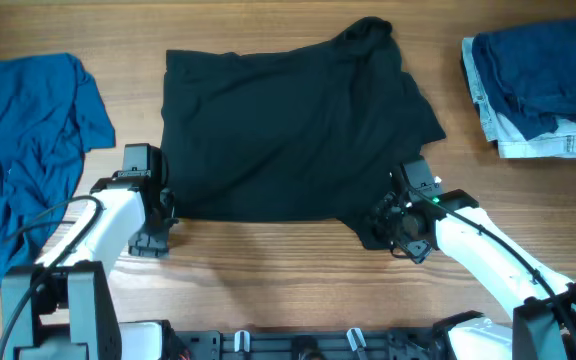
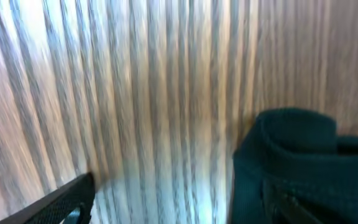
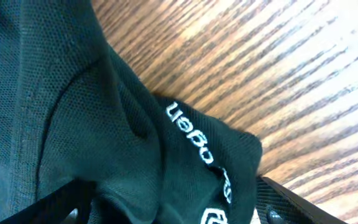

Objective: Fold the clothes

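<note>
The black shirt (image 1: 288, 130) lies spread flat in the middle of the table. My left gripper (image 1: 158, 215) is at its near left corner. In the left wrist view this gripper (image 2: 182, 199) is open wide over bare wood, and the shirt's corner (image 2: 303, 162) lies against its right finger. My right gripper (image 1: 388, 222) is at the shirt's near right corner. In the right wrist view it (image 3: 169, 193) stands open, with a bunched fold of the shirt (image 3: 104, 124) carrying white print between its fingers (image 3: 291, 202). A bright-blue garment (image 1: 28, 140) lies crumpled at the far left.
A folded dark-blue and denim pile (image 1: 538, 85) sits at the back right corner. Bare wooden table (image 1: 268, 270) runs along the near edge between the two arms.
</note>
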Controlling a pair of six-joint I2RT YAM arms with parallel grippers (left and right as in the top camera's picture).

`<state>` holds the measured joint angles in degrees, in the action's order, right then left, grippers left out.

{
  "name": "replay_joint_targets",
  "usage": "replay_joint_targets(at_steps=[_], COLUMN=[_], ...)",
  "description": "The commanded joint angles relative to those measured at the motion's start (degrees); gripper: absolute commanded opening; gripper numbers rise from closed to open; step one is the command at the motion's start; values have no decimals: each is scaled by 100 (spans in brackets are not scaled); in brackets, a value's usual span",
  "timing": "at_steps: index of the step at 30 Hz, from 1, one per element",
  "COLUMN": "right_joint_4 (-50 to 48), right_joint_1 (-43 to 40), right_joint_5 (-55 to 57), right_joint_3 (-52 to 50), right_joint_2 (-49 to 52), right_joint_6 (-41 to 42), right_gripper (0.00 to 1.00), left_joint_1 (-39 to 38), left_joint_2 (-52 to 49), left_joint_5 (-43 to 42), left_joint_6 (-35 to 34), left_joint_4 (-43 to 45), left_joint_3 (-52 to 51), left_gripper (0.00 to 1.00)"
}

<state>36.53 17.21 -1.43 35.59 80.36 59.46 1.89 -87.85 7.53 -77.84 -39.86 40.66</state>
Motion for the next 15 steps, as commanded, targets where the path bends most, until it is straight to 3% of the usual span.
replay_joint_targets(at_steps=[1, 4, 9, 12, 15], right_joint_4=[-120, -118, -118, -203, -203], right_joint_1=[24, 24, 24, 24, 24], right_joint_5=[107, 168, 166, 160, 142], right_joint_3=[-50, -50, -85, -332, -374], right_joint_2=[-4, -4, 4, 4, 4], right_joint_6=[-254, -271, -275, -162, -90], right_gripper=[83, 84, 82, 82, 82], left_joint_1=[59, 59, 59, 59, 59], left_joint_2=[-245, 127, 1585, 2184, 1875], left_joint_5=[474, 129, 133, 492, 562], left_joint_6=[337, 737, 905, 973, 973], left_joint_4=[90, -190, -525, -485, -409], left_joint_3=[-219, -208, -208, -210, -210], left_gripper=[82, 94, 100, 100, 94])
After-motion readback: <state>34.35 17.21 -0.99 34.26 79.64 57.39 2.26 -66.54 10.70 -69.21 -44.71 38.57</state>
